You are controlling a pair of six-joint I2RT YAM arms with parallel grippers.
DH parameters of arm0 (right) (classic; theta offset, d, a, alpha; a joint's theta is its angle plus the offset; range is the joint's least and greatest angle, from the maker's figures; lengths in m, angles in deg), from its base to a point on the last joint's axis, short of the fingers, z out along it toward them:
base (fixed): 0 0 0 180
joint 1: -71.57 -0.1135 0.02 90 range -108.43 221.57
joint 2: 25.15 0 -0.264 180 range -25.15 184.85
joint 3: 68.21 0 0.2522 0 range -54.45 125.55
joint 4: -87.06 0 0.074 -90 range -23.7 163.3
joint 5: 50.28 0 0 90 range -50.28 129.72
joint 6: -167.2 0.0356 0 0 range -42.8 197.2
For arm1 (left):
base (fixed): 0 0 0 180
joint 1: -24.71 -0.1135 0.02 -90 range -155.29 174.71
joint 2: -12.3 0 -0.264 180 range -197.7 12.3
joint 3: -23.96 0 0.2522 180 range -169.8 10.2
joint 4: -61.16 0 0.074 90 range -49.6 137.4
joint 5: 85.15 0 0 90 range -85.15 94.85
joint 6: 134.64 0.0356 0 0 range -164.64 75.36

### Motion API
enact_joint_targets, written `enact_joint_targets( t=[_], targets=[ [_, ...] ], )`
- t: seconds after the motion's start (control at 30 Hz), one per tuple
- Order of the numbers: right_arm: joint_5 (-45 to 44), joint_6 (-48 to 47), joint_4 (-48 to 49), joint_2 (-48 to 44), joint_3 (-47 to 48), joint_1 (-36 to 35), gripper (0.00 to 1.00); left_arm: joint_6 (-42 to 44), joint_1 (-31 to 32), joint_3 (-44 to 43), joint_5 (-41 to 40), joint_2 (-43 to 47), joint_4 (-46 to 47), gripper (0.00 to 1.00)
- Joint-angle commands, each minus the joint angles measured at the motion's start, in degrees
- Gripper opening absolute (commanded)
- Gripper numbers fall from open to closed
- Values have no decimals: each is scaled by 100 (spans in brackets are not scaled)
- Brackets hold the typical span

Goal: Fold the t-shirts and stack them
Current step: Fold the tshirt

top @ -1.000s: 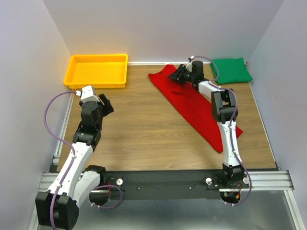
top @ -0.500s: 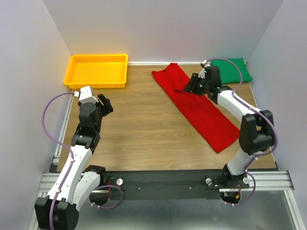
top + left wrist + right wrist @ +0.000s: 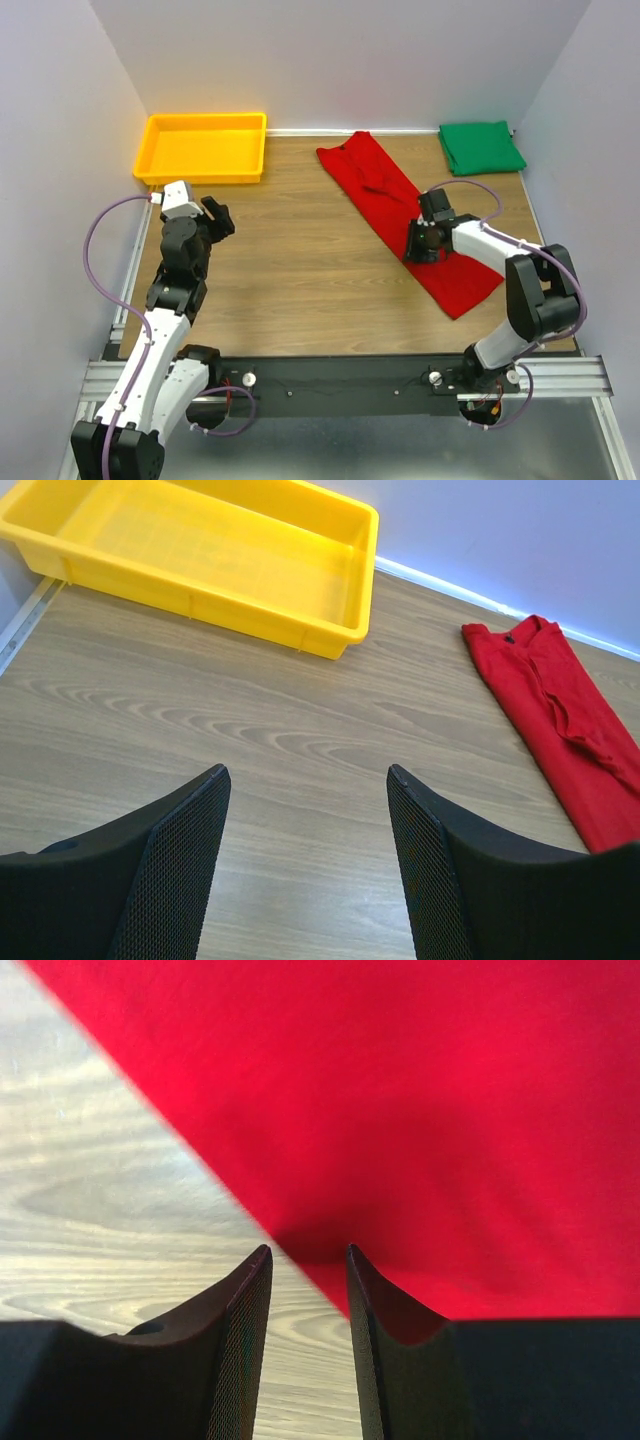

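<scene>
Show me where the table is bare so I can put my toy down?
The biggest bare wood lies between the tray, the red shirt and the left hand. The right side is crowded: right hand over the red shirt, green shirt in the far corner.

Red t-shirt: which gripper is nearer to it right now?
Right. The right gripper sits at the red t-shirt's long edge, about midway along it. The left gripper is far off across the table, near the yellow tray.
</scene>
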Motion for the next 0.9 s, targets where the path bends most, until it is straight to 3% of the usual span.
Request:
enact_joint_targets(
  t=[0.0, 0.3, 0.63, 0.73, 0.87],
  targets=[
    [-189, 390, -205, 365, 94, -751, 42, -31, -16, -50, 55, 152, 33, 71],
    [-110, 1472, -205, 1551, 1560, -2589, 43, 101, -16, -103, 310, 143, -72, 71],
    [40, 1509, -205, 2967, 3600, -3189, 46, 418, -16, 126, 1654, -49, 234, 72],
    [84, 1508, -214, 2889, 3795, -3198, 46, 400, -16, 64, 1681, -348, 183, 72],
    [-224, 1482, -275, 2029, 3049, -3198, 47, 374, -16, -102, 2234, -805, -176, 72]
  ],
)
